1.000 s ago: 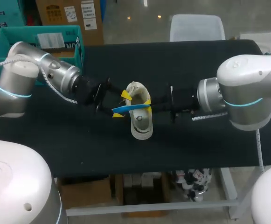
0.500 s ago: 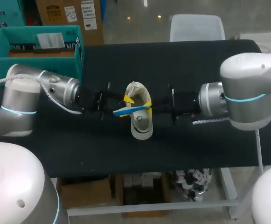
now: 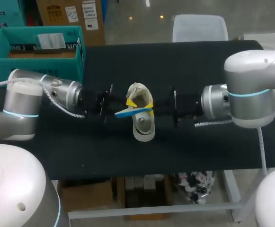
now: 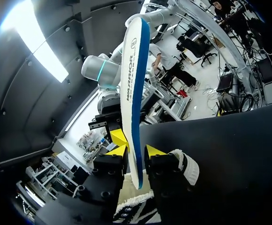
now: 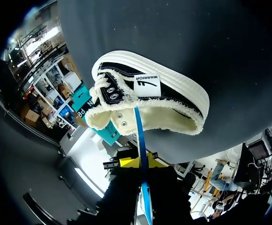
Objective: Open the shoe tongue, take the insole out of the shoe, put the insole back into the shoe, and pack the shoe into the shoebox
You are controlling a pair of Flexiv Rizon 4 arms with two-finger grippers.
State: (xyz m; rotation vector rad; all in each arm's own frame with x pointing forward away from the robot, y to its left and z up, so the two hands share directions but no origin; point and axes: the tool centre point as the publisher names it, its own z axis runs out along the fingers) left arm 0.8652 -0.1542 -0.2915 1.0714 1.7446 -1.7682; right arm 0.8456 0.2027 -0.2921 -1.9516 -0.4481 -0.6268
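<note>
A black canvas shoe with a white sole and cream lining lies at the table's middle. The blue-and-white insole hangs across it, just above its opening. My left gripper comes in from the left. In its wrist view the insole stands on edge between the yellow tips, and both fingers are closing on its sides at the left gripper. My right gripper holds the other end, its fingers shut on the thin insole at the right gripper. The shoe lies just ahead of it.
The teal shoebox stands open at the table's back left corner, behind my left arm. The black tabletop spreads around the shoe on all sides.
My left gripper has narrowed its fingers around the insole, and its arm has settled lower and closer to the shoe. The right arm and the shoe have kept still.
</note>
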